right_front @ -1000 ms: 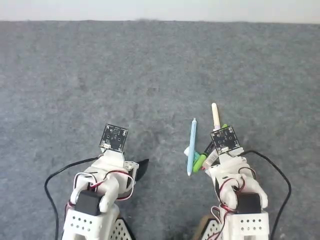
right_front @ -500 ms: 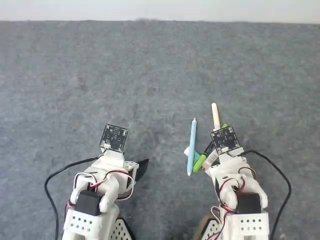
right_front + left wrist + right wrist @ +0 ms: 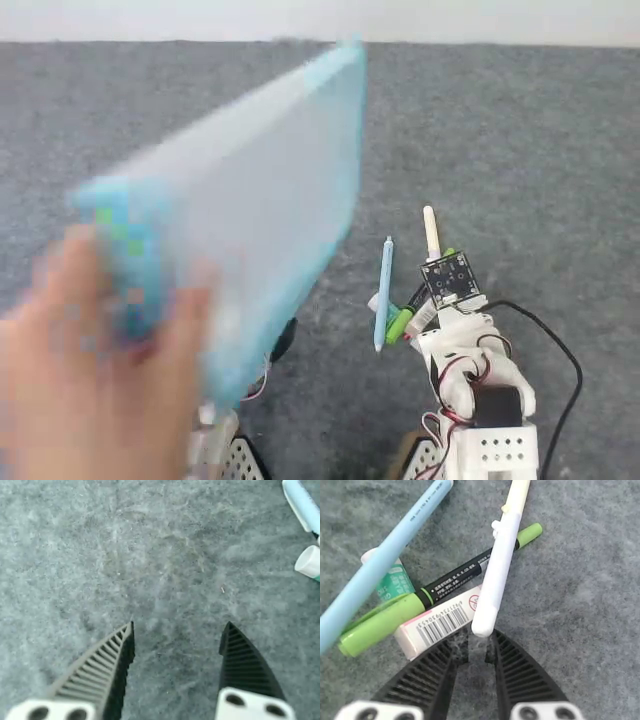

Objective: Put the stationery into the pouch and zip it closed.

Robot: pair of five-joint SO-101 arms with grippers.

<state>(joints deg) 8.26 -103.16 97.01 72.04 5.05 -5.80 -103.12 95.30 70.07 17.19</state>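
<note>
The left arm's jaws are hanging spread apart above the grey, felt-like bench, their two black ribbed tips pointing down at bare cloth and gripping nothing. Well beyond the tips, the end of a light blue pen is lying on the bench. A white rounded cap is lying near it, with a sliver of green showing at its edge.

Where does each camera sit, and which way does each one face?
High view: fixed above, looking down on the table; shows the right arm, plus a person's hand holding the pouch.
Left wrist view: on the left arm, facing down past its left gripper at the table.
Right wrist view: on the right arm, over the right gripper, facing the stationery.
Shared: the blue pen shows in all three.
</note>
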